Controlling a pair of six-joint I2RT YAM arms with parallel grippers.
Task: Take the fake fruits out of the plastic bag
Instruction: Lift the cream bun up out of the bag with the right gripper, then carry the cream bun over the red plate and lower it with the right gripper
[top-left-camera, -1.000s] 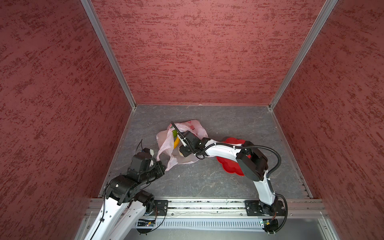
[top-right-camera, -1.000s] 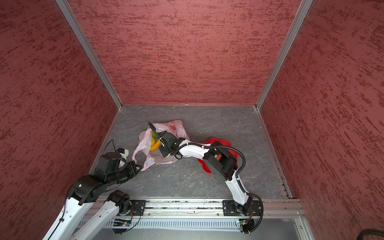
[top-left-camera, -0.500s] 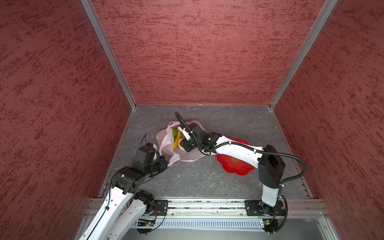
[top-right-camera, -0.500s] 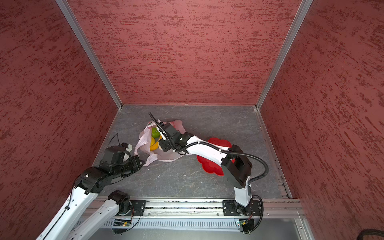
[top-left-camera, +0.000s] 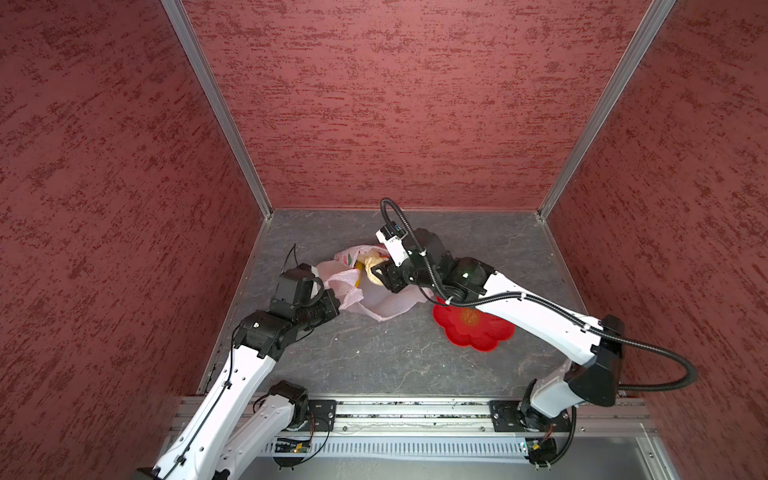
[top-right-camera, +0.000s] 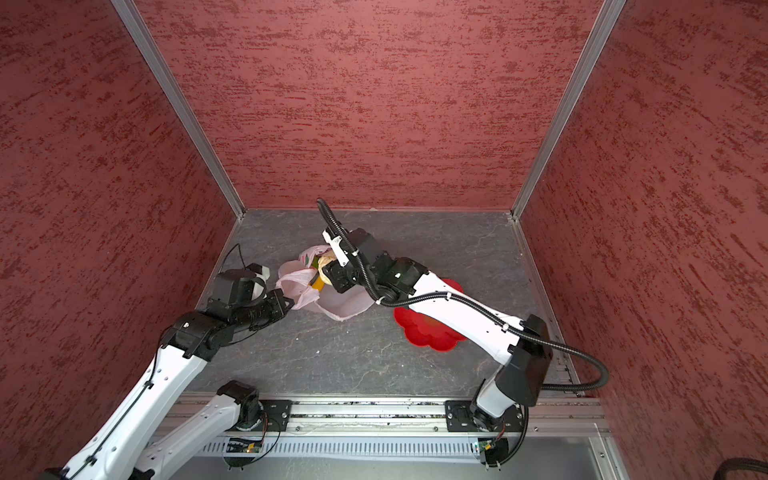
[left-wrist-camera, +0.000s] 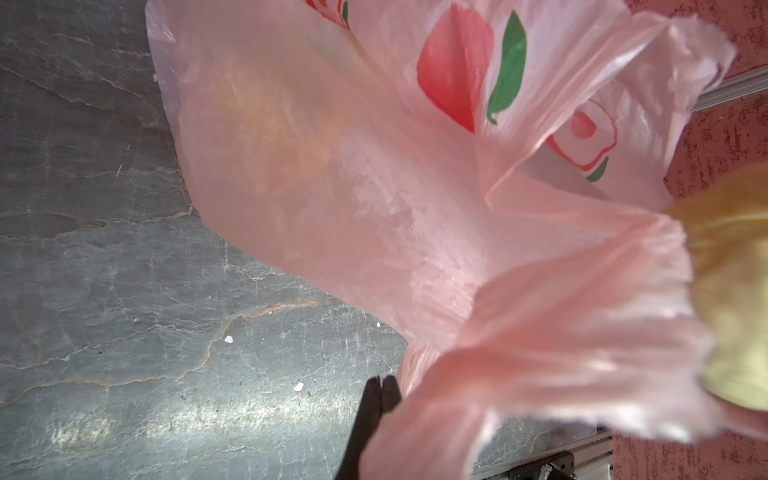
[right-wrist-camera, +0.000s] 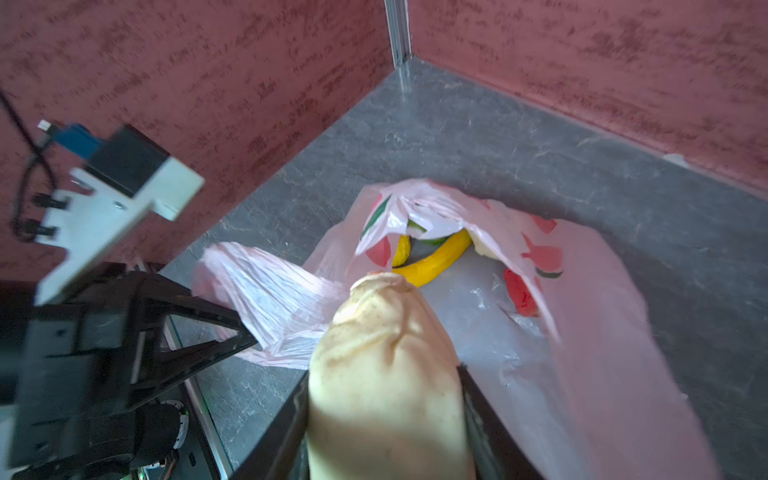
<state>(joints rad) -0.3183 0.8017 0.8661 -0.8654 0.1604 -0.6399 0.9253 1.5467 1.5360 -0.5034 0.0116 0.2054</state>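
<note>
**Gripping beige fruit at bag mouth**

Clamping right end effector (top-left-camera: 377, 271) on pale beige lumpy fruit (right-wrist-camera: 382, 353) at the mouth of the plastic bag (top-left-camera: 386, 301), crumpled just left of the desk's middle. Reaching across the middle, arm raised. Pinching the bag's edge in left end effector (top-left-camera: 337, 301), closed tight. Banana (right-wrist-camera: 436, 259) inside, lengthwise from mouth inward. Red dish (top-left-camera: 473, 332) just right; bare desk nearer.
</note>
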